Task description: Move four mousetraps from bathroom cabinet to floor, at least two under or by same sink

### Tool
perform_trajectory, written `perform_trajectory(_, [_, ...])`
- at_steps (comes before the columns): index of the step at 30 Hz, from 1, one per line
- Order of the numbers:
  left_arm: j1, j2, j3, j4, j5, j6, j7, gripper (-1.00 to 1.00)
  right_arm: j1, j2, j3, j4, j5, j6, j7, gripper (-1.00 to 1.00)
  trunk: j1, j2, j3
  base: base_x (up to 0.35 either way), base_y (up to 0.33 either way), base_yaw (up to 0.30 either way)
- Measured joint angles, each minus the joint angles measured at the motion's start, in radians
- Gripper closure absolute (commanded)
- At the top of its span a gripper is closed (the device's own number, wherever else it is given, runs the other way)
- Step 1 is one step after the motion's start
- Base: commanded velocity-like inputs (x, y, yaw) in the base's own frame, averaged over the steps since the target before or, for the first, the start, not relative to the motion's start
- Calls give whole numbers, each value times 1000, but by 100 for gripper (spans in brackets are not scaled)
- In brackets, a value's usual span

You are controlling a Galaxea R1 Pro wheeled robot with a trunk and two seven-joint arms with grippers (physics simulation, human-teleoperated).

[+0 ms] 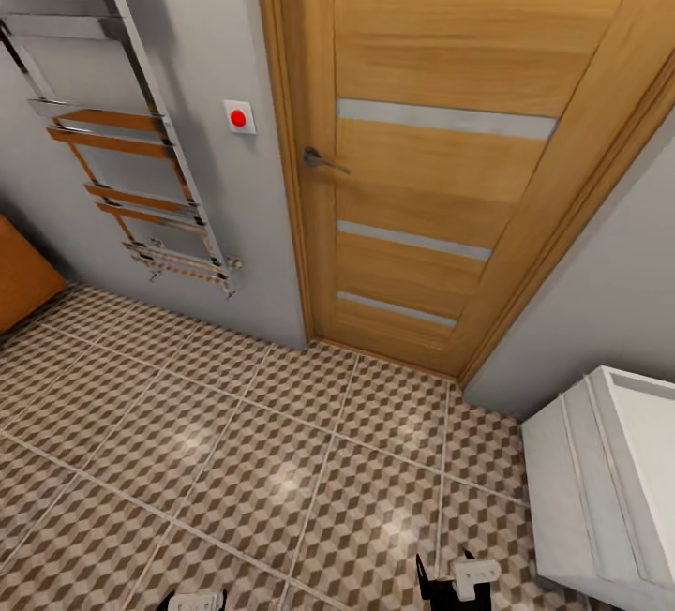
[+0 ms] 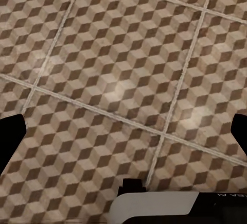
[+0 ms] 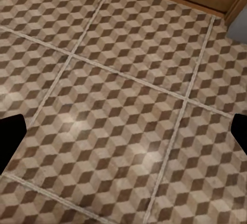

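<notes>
No mousetraps are showing: in the head view the cube-patterned tiled bathroom floor [image 1: 234, 461] is lying before an orange-brown wooden door [image 1: 441, 142], with a white basin block's corner [image 1: 609, 489] at four o'clock and an orange-brown cabinet edge [image 1: 19, 283] at nine; misreading that white unit could misplace traps. Left wrist view: the left gripper [image 2: 123, 136] is gaping, empty. Right wrist view: the right gripper [image 3: 123, 141] is likewise gaping, empty. No legible writing.

Light: even, bright | Glare: soft pale patches on bathroom floor [image 1: 281, 489] | Shadows: faint | Focus: slightly soft render | Distortion: wide-angle lean at door [image 1: 441, 152]
</notes>
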Motion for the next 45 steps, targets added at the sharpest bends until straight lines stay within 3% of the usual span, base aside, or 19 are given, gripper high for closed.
perform_trajectory(45, [0,0,0,1,0,0,0,-100,0,1,0,0,0,0,0,-100,0,0,-29,0,0,262])
